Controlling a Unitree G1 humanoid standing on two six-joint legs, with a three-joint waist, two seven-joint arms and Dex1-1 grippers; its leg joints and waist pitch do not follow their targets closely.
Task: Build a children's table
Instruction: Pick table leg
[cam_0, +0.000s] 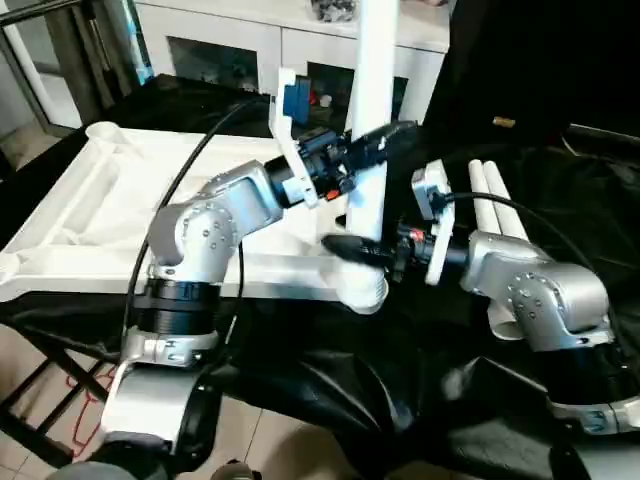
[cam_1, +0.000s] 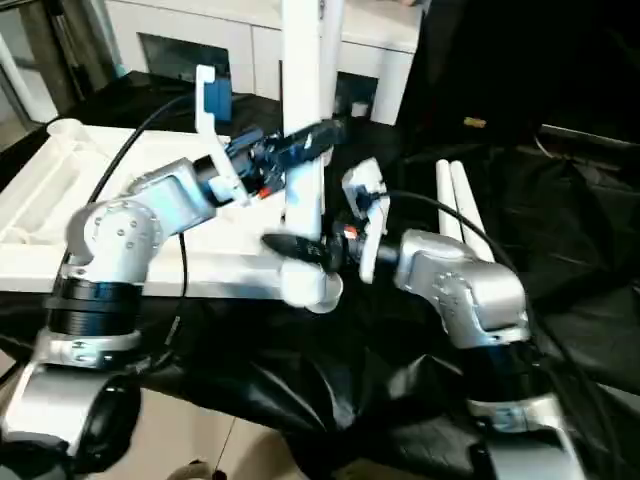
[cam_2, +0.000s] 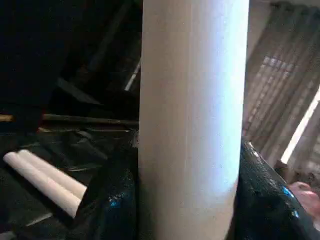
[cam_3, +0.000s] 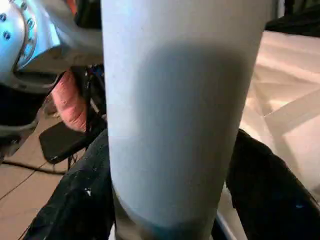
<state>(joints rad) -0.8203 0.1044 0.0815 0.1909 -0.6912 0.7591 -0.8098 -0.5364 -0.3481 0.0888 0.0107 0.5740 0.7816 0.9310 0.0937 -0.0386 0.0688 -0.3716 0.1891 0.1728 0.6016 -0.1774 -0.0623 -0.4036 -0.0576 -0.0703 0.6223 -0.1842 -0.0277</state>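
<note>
Centre of the frame: white leg (cam_0: 370, 130) is standing upright in the near corner socket (cam_0: 362, 287) of the upturned white table top (cam_0: 120, 210), which is lying across the left half. Left end effector (cam_0: 385, 140) is clamped around the leg higher up; right end effector (cam_0: 352, 248) is open around it low, just above the socket. Two spare legs (cam_0: 497, 210) are lying side by side at right on black sheeting (cam_0: 560, 200).

2 head eyes looking forward and down over both forearms, 2 wrist cameras pressed close to the upright leg (cam_0: 371, 120), shared by all 4
</note>
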